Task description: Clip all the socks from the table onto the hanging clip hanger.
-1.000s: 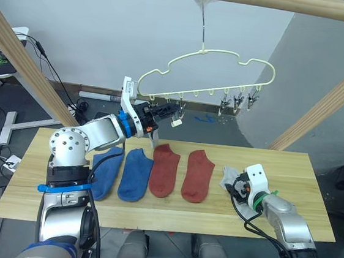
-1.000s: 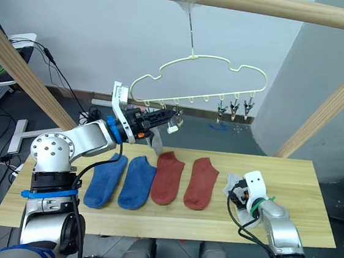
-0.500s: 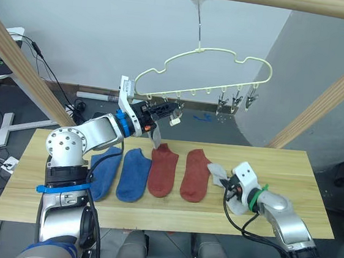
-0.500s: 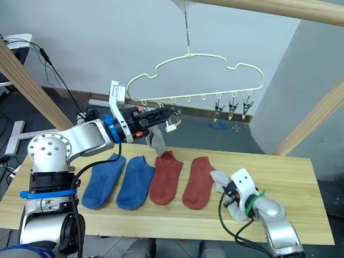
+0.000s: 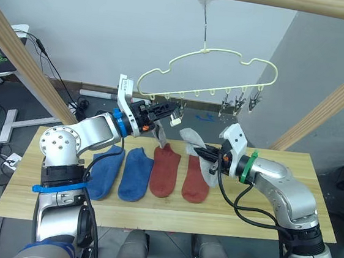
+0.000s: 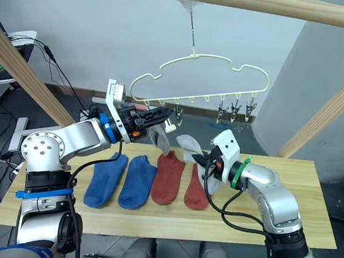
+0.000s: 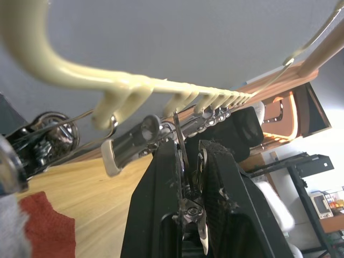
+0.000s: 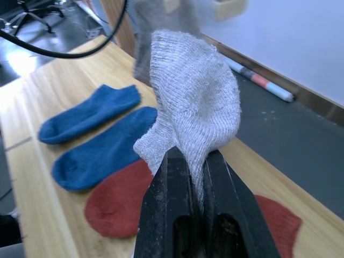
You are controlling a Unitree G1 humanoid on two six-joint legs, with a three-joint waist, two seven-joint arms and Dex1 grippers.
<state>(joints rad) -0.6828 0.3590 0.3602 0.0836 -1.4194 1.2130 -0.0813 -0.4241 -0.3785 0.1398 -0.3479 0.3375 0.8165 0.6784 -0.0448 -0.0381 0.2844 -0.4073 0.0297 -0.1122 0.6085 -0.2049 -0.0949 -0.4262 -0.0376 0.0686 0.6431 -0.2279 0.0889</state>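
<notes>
Right wrist view showing the right claw (image 8: 196, 201) pinching a light grey sock (image 8: 191, 115) near its middle, with the fabric bunching up above the fingertips. Carrying that sock clear of the surface (image 5: 275, 204), above the two rust-red socks (image 5: 179, 173) lying mid-surface; two blue socks (image 5: 121, 172) lying just beside those, toward the left end. Reaching inward and leftward with the right forearm, elbow bent, wrist angled up toward the clip hanger (image 5: 208, 74). Holding the left arm raised over the far edge, left claw (image 5: 164, 111) squeezing one dark clip (image 7: 185, 161) at the left part of the row; a second grey sock (image 6: 160, 140) dangling just below there, attachment unclear. Judging the step as feeding the carried sock into a clip. Advising: presenting a flat cuff edge rather than the bunch, steadying the freely hanging frame, keeping the clip's mouth wide until fabric sits deep, releasing the clip before letting go of the sock.
</notes>
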